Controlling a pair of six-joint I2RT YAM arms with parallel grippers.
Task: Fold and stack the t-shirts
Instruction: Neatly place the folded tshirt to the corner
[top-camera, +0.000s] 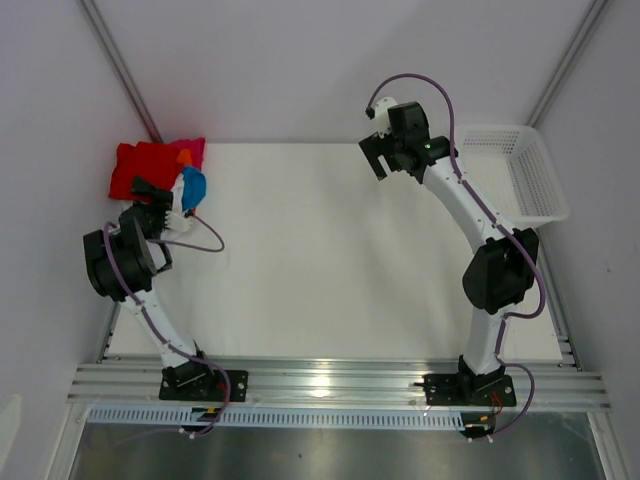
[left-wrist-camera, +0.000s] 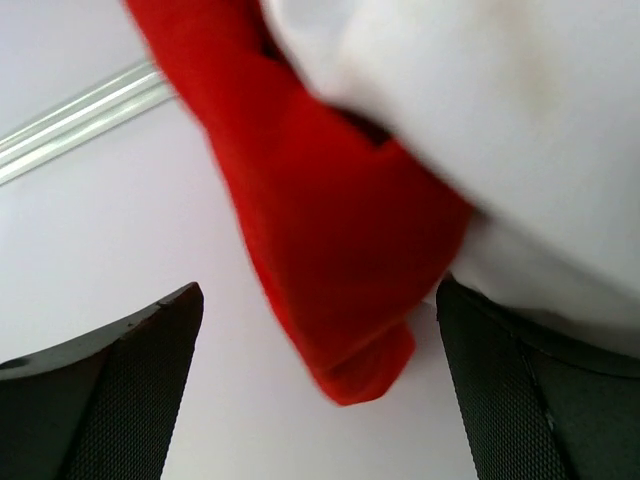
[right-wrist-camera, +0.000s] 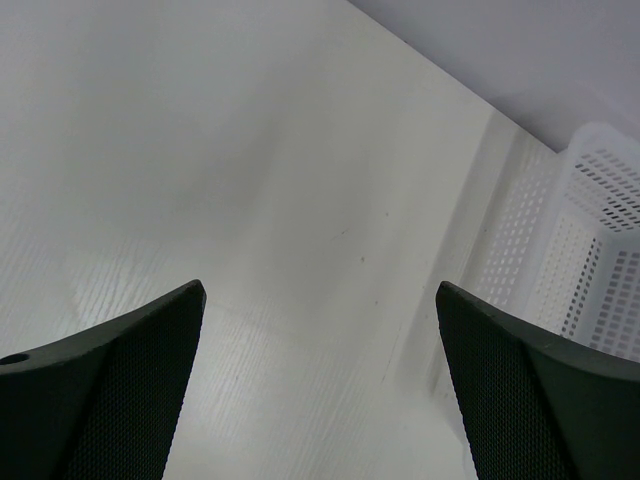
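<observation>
T-shirts (top-camera: 160, 172) bunched at the far-left corner of the worktop (top-camera: 320, 260), clear across it from the basket (top-camera: 520, 170) and well apart from that basket. Mostly red shirt (top-camera: 142, 170) on show, with pink, orange and blue cloth at the side nearer the basket; impossible to tell how many garments, or how neatly folded. Fits a heap waiting to be folded as well as a stack already laid down.

Left tool (top-camera: 155, 192) right at the near edge of that bundle, on the side away from the basket. From the left wrist, left tool (left-wrist-camera: 320, 290) spread wide, a fold of red shirt (left-wrist-camera: 330, 240) hanging in the gap and white cloth (left-wrist-camera: 500, 120) bulging beside it; clamped on nothing.

Judged by the drape: light, limp, no stiffness at all, likely to sag and unfold when lifted by one point. Best taken at a hem, shoulder seam or doubled edge, pinching through all layers, and with two holds well apart to keep a fold flat. Not fragile; little slip on the matt surface.

Right tool (top-camera: 378, 160) close beside the basket, toward the shirts, above bare worktop; from its wrist, right tool (right-wrist-camera: 320, 290) parted wide with nothing between the fingers.

Worktop white, smooth, flat, broad between shirts and basket. Basket white, perforated, nothing visible inside. Pale walls on three sides, metal rail (top-camera: 340, 385) along the near edge.
</observation>
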